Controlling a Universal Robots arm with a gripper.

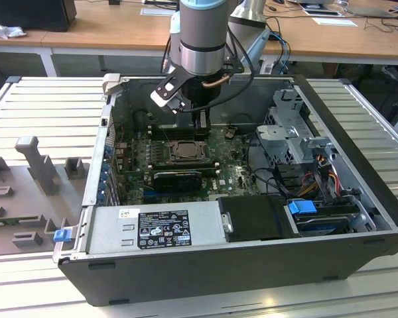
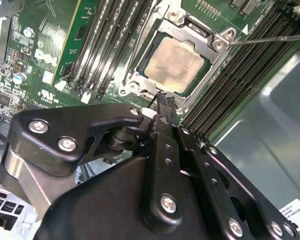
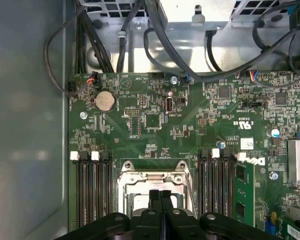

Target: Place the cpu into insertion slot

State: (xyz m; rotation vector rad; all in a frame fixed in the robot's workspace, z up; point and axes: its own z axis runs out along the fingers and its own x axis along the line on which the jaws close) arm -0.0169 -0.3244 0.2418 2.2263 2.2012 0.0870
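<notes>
The gripper (image 2: 162, 98) has its 2 black fingers (image 2: 166, 145) pressed flat against each other, with only a thin seam between them in both wrist views, and nothing is clamped between them. In the first wrist view the gripper (image 3: 160, 193) hangs over the insertion slot (image 3: 152, 176), its tips covering part of the slot's square opening. In the second wrist view the tips sit at the edge of the insertion slot's (image 2: 140, 82) shiny metal frame; whether they touch it cannot be told.

The cpu (image 2: 176, 62) lies flat inside the insertion slot, pale silver top up, framed on all 4 sides by the metal bracket. A thin lever (image 2: 270, 39) runs out from 1 corner of the slot. Long black memory slots (image 3: 92, 190) flank the insertion slot on 2 opposite sides.

In the exterior view the gripper (image 1: 200, 124) reaches down into the open computer case (image 1: 252, 265), just above the insertion slot (image 1: 186, 151) on the green motherboard (image 1: 235, 175).
</notes>
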